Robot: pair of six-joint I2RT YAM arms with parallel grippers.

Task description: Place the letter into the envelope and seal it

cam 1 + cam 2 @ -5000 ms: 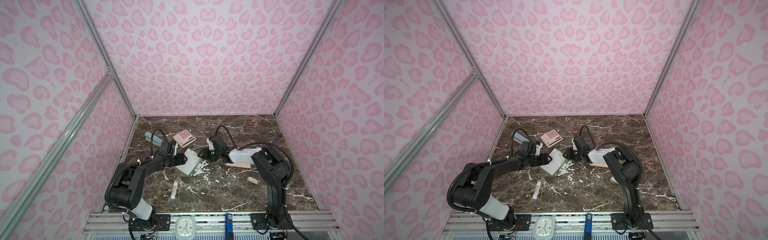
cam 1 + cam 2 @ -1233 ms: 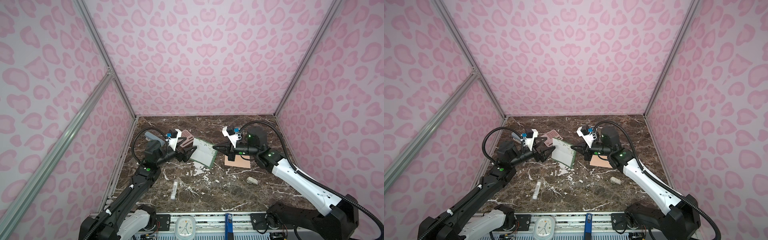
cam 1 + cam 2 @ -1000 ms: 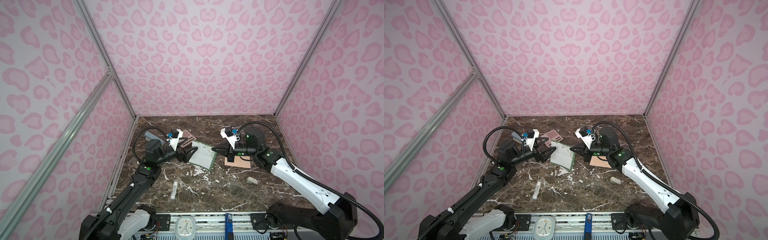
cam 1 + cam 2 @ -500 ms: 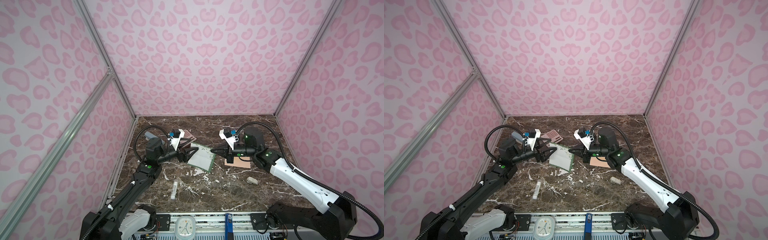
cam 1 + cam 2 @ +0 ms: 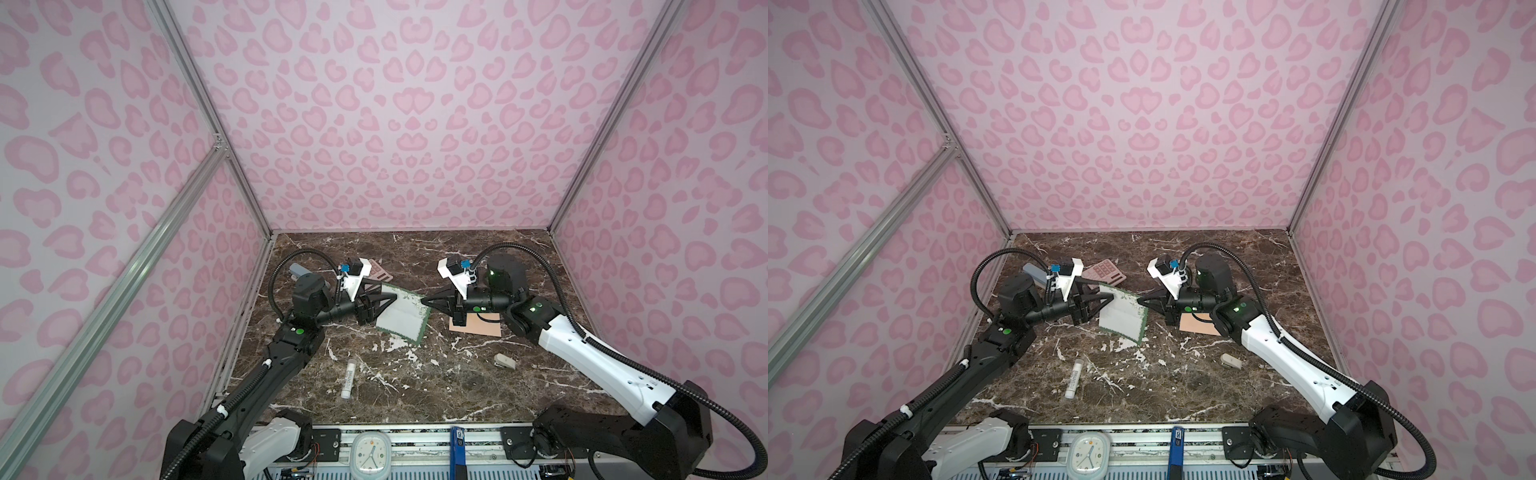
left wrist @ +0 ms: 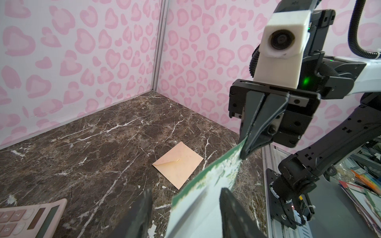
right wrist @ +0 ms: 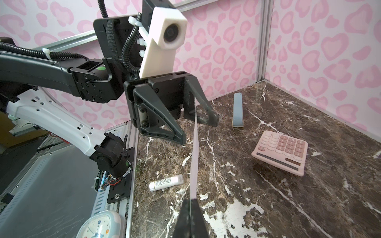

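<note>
Letter [image 5: 401, 313] is up in the air, clear of the tabletop [image 5: 415, 395], hanging tilted between the two arms with its green border showing along the edges. The right gripper [image 5: 424, 300] has it, jaws pressed together on one corner of the sheet, a clean pinch in the left wrist view. Facing it, the left gripper [image 5: 384, 307] sits at the opposite edge with its jaws spread, one on each side of the paper. From the right wrist view the sheet runs edge-on through that gap, close to one finger [image 7: 203, 107]; whether it touches there I cannot tell.

Now the envelope [image 5: 478, 326]: flat on the tabletop, under the body of the right gripper and behind its jaw tips, apart from the letter. Its triangular flap lies folded down on its face, so the inside is hidden. The letter is wholly outside it, held above the tabletop on the far side of the right jaws from it.

Round about, a pink calculator [image 5: 380, 272] rests just behind the left jaws, a grey-blue bar [image 7: 238, 109] beyond that, and a white glue stick [image 5: 348, 379] lies well short of the left jaws, toward the arm bases
</note>
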